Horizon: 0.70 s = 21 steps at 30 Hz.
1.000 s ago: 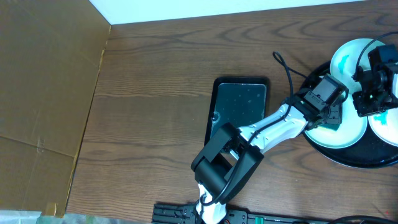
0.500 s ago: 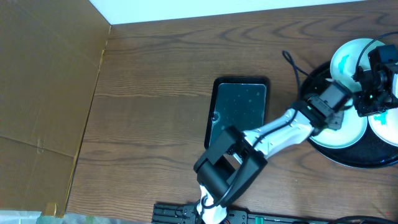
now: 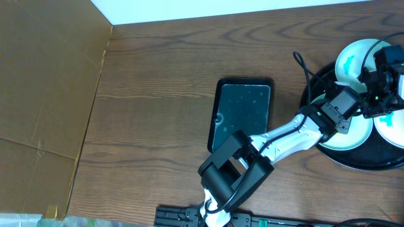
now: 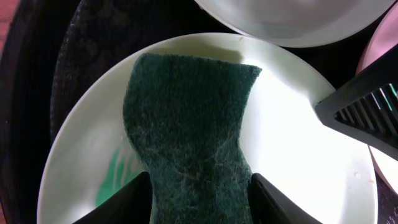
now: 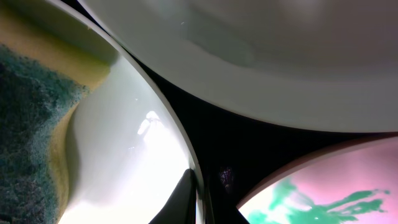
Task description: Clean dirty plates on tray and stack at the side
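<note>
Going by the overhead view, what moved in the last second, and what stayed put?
The left gripper, shut on the green sponge, slid to the right across the plate under it and further in over the round tray, with its forearm stretching after it. Nothing was picked up or let go. The right gripper, the round tray and the small rectangular tray stayed in place.

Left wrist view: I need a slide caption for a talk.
Left gripper holds a green sponge on a white plate in the black tray, beside a teal smear.
</note>
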Available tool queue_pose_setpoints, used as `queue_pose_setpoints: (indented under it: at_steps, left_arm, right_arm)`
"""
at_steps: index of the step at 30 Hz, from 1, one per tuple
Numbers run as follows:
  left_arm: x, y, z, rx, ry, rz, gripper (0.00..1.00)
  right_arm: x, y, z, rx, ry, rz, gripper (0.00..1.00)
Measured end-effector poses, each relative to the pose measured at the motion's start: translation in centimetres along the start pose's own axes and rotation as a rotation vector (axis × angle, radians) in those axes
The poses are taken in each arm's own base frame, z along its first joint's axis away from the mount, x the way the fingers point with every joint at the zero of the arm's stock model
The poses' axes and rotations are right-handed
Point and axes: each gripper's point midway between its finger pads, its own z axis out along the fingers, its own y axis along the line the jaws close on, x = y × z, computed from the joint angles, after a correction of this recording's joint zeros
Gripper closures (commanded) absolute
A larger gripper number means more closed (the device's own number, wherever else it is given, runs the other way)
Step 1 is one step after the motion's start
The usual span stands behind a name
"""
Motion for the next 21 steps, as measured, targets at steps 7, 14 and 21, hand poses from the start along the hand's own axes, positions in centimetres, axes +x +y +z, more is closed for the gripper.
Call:
queue_pose_setpoints:
  at_steps: [7, 14, 21]
  left_arm:
    - [0.0, -0.1, 0.2, 0.002, -0.004, 0.001, 0.56]
    - [0.3, 0.1, 0.8, -0.009, 0.001, 0.003, 0.56]
    - [0.6, 0.4, 1.4, -0.022, 0.007, 0.006, 0.56]
  right_arm:
    - [0.0, 0.0, 0.0, 0.000, 0.000, 0.000, 0.96]
    - [0.0, 0.0, 0.0, 0.000, 0.000, 0.000, 0.96]
    - [0.0, 0.0, 0.0, 0.000, 0.000, 0.000, 0.96]
